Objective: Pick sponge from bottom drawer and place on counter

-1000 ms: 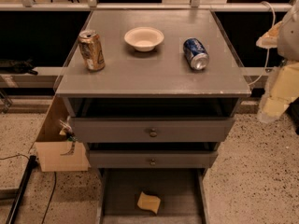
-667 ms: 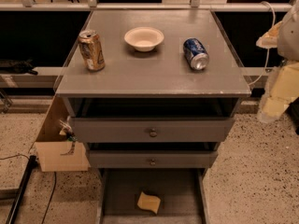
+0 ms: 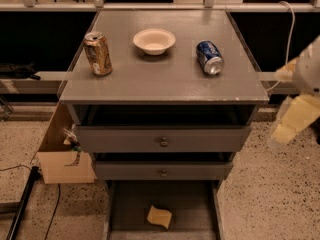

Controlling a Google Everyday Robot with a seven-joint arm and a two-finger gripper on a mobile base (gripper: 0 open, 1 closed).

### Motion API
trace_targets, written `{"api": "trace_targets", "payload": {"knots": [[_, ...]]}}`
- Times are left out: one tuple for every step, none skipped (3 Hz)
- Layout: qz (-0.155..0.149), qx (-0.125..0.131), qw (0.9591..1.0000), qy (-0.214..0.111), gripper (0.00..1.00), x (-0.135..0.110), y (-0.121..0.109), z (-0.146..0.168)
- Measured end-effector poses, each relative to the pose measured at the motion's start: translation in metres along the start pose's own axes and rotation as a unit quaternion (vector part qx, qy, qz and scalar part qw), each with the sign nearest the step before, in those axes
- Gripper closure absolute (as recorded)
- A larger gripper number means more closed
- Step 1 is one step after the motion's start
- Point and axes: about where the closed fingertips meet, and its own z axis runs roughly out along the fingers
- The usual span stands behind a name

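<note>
Yellow sponge (image 3: 159,217) in bottom drawer (image 3: 192,203); gripper (image 3: 294,120) far right, well apart.

You see dim, warm overhead light on the tabletop (image 3: 165,79), with deep shadow beneath it. Your gripper (image 3: 294,120) glows pale at 3 o'clock.

Speckled terrazzo floor (image 3: 272,196), cardboard box (image 3: 64,165) at left, dark shelving (image 3: 35,41) behind.
</note>
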Motion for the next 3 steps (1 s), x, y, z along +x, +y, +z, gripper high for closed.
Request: {"api": "trace_targets", "payload": {"knots": [[0.138, -0.085, 0.9818, -0.100, 0.00, 0.0520, 0.0309, 0.1002], [0.142, -0.090, 0.9792, -0.114, 0.00, 0.0437, 0.0325, 0.0955], [0.142, -0.090, 0.9792, -0.114, 0.00, 0.0437, 0.0325, 0.0955]]}}
